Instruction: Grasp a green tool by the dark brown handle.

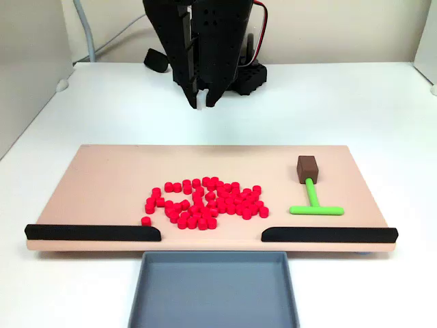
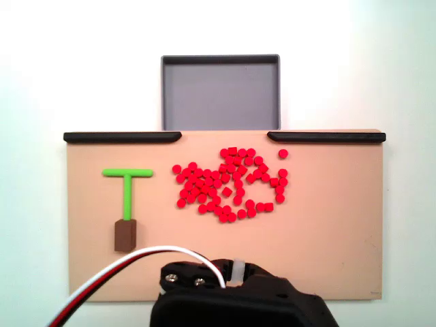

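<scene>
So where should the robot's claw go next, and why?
Probably sideways, to above the brown handle. The gripper hangs above the board's far edge, well away from the green tool, which lies flat beside the red pellets.

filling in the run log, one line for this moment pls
pincer: shut, empty, above board's far edge | green tool: flat on board | dark brown handle: ungrasped

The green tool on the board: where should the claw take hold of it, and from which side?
Grip the dark brown handle, the blocky cube at the end of the green tool. It lies flat on the board, clear of the red pellets, so coming straight down from above with fingers across two opposite flat faces looks best.
</scene>
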Robot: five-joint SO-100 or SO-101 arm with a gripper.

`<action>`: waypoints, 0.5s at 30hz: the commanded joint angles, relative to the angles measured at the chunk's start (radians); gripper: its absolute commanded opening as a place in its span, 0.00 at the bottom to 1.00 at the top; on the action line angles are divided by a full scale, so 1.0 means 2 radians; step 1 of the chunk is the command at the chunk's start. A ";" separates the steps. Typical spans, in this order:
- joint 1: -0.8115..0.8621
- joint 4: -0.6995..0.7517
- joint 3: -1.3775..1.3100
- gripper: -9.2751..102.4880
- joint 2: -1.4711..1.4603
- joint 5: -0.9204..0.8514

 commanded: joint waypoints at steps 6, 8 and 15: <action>-0.015 -0.001 -0.007 0.08 0.005 0.004; -0.015 -0.001 -0.007 0.08 0.005 0.004; -0.015 -0.001 -0.007 0.08 0.008 0.004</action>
